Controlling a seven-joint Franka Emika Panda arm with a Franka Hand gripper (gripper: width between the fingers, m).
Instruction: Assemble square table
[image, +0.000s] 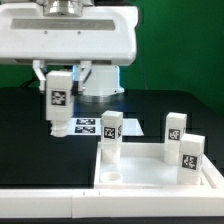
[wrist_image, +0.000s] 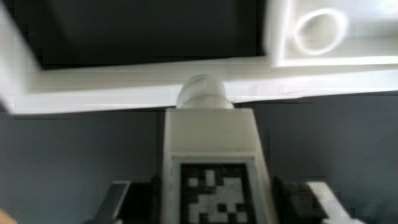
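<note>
The black table surface (image: 30, 130) fills the scene below a green backdrop, with a white rail (image: 45, 200) running along its near edge. The white robot arm housing (image: 65, 35) spans the upper part of the exterior view. The square tabletop (image: 110, 180), white with a raised rim, lies at the lower part of the exterior view, toward its right; in the wrist view its rim (wrist_image: 107, 85) and one round corner socket (wrist_image: 320, 30) are visible, the dark table showing outside the rim. Three white legs stand upright at the tabletop: one (image: 110, 135) at its far corner on the exterior view's left, one (image: 175, 130) farther back toward the right, and one (image: 191, 155) nearest the right edge; each bears a black-and-white tag. Whether they are seated in sockets cannot be told. The marker board (image: 85, 125) lies flat on the table behind the tabletop. A fourth leg (image: 58, 100) hangs upright above the black table, to the exterior view's left of the tabletop and apart from it. The gripper (image: 58, 85) is closed on this leg's upper part, jaws partly apart around it. In the wrist view the held leg (wrist_image: 217, 150) extends away from the camera, its rounded tip pointing toward the white rail, with the fingers (wrist_image: 324, 200) flanking its tagged end.
</note>
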